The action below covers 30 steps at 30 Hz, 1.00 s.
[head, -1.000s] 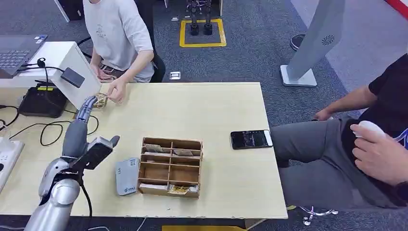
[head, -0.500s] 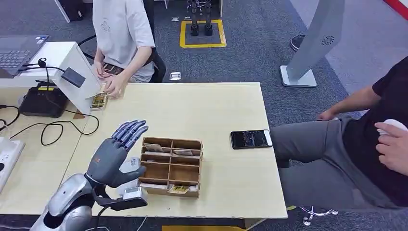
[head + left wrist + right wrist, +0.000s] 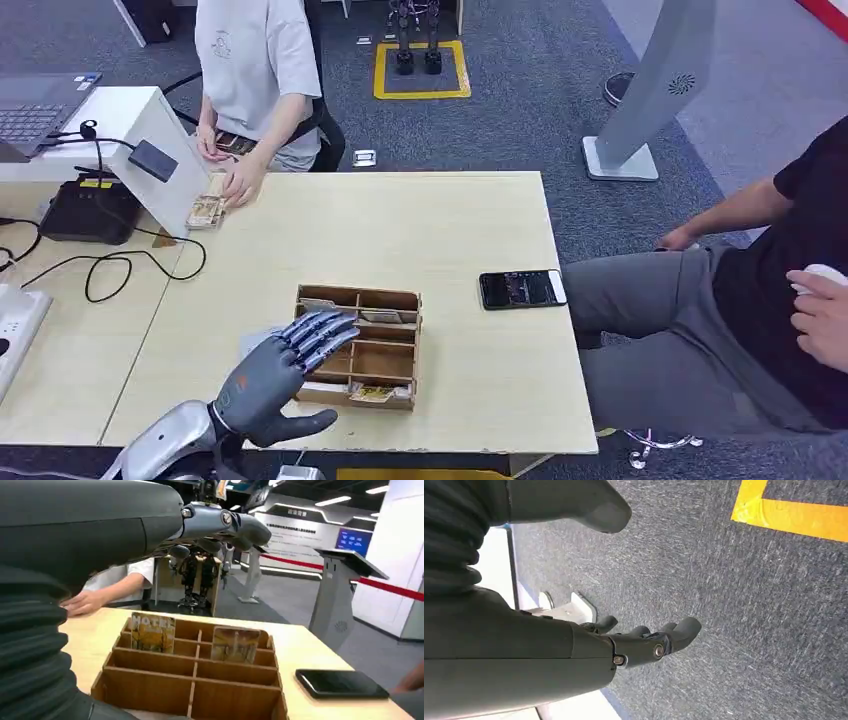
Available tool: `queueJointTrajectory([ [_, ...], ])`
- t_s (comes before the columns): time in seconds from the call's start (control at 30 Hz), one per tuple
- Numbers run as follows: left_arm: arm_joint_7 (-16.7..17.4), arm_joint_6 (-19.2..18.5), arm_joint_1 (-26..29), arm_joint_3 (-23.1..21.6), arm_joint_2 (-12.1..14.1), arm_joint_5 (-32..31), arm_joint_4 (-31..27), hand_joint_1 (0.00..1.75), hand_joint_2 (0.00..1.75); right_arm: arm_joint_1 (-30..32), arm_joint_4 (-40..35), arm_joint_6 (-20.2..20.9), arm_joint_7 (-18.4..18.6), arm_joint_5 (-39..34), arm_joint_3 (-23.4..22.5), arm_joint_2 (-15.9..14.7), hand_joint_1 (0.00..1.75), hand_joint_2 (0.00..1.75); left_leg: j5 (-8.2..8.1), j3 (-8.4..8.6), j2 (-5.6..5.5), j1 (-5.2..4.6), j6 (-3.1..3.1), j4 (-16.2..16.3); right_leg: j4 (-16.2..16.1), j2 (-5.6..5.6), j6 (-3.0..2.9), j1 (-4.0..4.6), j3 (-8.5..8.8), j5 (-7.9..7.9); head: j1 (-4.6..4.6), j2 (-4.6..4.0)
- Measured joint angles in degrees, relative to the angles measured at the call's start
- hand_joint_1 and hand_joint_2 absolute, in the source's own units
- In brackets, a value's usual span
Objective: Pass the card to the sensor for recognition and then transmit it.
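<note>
My left hand (image 3: pixel 282 372) hovers open, fingers spread, over the near left part of the wooden divided box (image 3: pixel 388 360). It holds nothing. Cards stand in the box's far compartments, a "HOTEL" card (image 3: pixel 153 632) and a second card (image 3: pixel 235 644); another card (image 3: pixel 370 394) lies at its front. The grey card sensor (image 3: pixel 253 342) lies left of the box, mostly hidden by my hand. A stack of cards lies at the table's far left under a person's hand (image 3: pixel 243 183). My right hand (image 3: pixel 624 645) hangs over the carpet, empty, fingers loosely apart.
A black phone (image 3: pixel 522 289) lies on the table right of the box. A white stand (image 3: pixel 150 150), a black device (image 3: pixel 88 212) and cables (image 3: pixel 120 268) sit at far left. A second person (image 3: pixel 740 310) sits close to the table's right edge.
My left hand has drawn back from the far left corner, where the stack of cards stays by the person's hand, and swung over to the wooden box.
</note>
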Motion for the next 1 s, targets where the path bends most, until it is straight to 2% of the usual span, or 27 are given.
queueJointTrajectory([
  [0.17,0.85,1.27,2.39,-1.00,0.59,-1.16,-0.15,0.00,1.75,-0.03,-0.09,-0.07,-0.44,0.00,-0.57,0.11,0.00,1.75,0.00,0.00,-0.02,0.01,0.00,0.00,0.00,-0.03,0.00,0.00,-0.01,-0.01,0.00,0.00],
  [0.33,3.91,5.03,3.64,-1.79,0.46,-8.05,0.11,0.00,1.75,-0.10,-0.11,-0.07,-0.16,0.37,-0.63,0.35,0.00,1.75,0.00,-0.01,-0.02,0.01,0.00,0.00,0.00,-0.03,0.00,0.01,-0.01,-0.01,0.00,0.00],
  [0.5,6.38,10.91,4.07,-2.16,-0.78,-16.04,2.36,0.00,1.75,-0.15,-0.15,-0.24,-0.18,0.90,-0.66,0.55,0.00,1.75,0.00,-0.01,-0.03,0.00,0.00,0.00,0.00,-0.04,0.00,0.00,0.00,-0.01,0.00,0.00],
  [0.7,7.37,12.48,4.14,-2.23,-2.23,-18.05,4.87,0.00,1.75,-0.20,-0.15,-0.26,-0.03,0.96,-1.00,0.55,0.00,1.75,0.00,0.00,-0.02,0.00,0.00,0.00,0.00,-0.05,0.00,0.00,0.00,-0.01,0.00,0.00],
  [1.0,7.32,11.10,4.13,-3.58,-3.95,-17.42,7.28,0.00,1.75,-0.39,-0.15,-0.11,0.13,1.51,-1.03,0.61,0.00,1.75,0.00,-0.01,-0.02,0.00,0.00,0.00,0.00,-0.04,0.00,0.00,-0.01,-0.01,0.00,0.00],
])
